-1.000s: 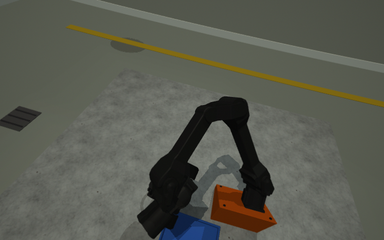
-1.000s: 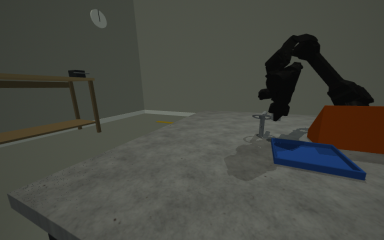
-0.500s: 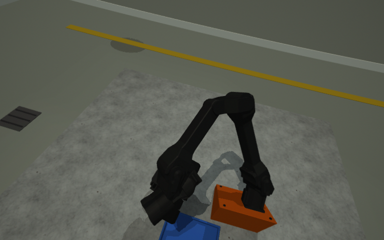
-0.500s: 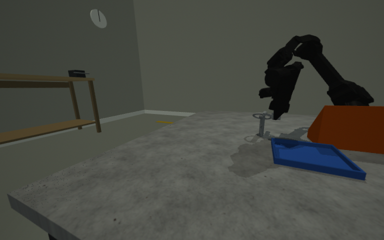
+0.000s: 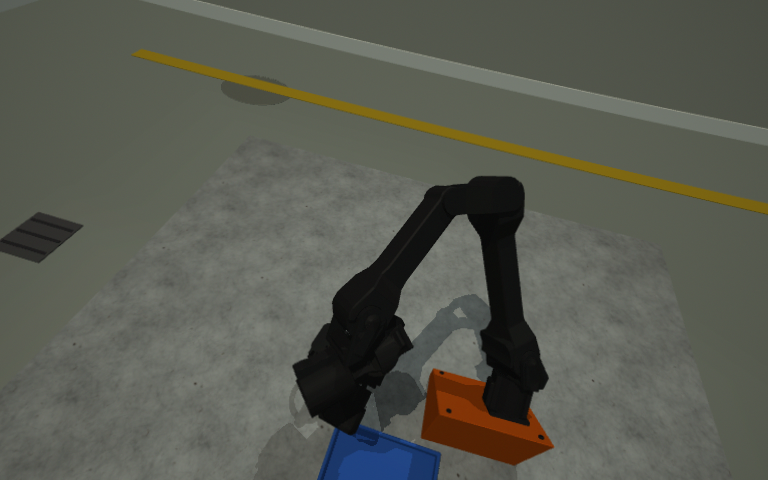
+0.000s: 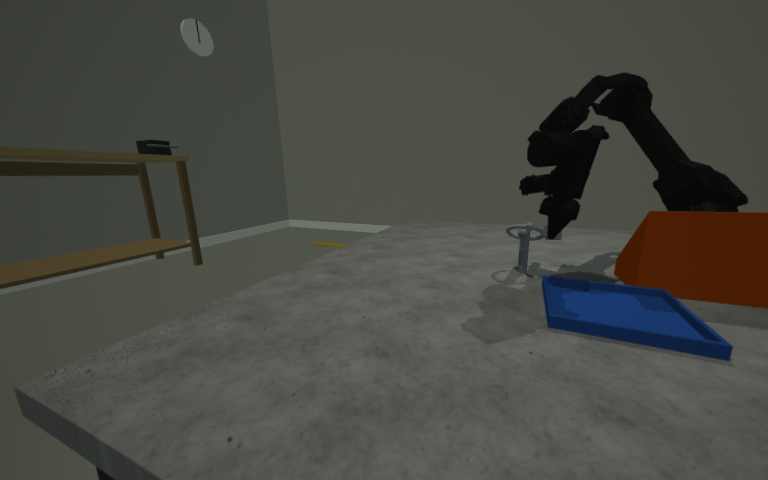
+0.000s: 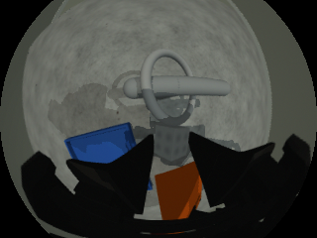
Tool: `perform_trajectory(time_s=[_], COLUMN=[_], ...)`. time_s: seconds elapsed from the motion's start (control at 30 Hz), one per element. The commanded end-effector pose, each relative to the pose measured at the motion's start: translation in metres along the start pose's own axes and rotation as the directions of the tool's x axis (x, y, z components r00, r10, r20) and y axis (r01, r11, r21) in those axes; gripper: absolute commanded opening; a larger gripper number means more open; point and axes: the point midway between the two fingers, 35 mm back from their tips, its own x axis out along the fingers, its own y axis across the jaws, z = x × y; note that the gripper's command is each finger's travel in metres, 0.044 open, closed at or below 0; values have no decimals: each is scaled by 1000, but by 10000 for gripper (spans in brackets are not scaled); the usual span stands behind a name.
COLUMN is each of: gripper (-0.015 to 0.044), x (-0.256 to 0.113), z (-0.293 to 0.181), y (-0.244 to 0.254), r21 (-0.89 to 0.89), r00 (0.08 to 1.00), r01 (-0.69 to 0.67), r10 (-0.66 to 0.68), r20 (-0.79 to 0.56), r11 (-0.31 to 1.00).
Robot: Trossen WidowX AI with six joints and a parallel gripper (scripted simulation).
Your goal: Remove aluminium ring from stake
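Note:
The ring is at cross-bar height around the top of the steel stake, well above the table. In the wrist view one side of it passes over the cross-bar near its knobbed left end, and the other side passes under the bar. My gripper is shut on the ring's flat grey tab, beside the stake; the arm hides ring and fingertips in the top view. The blue tray lies close by, with nothing seen in it.
An orange block stands beside the tray, at the arm's base. The table's edge shows at the front left in the exterior view. A wooden bench stands farther off.

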Motion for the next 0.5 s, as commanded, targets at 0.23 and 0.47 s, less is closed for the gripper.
perform_trajectory(time_s=[0.23, 0.47], gripper=[0, 0], x=[3, 4], z=[-1, -1], y=[-12, -19], r21=[11, 19], r00=[997, 992], r01=[-78, -124], r10=[78, 124], r20=[-1, -1], r11=[997, 992])
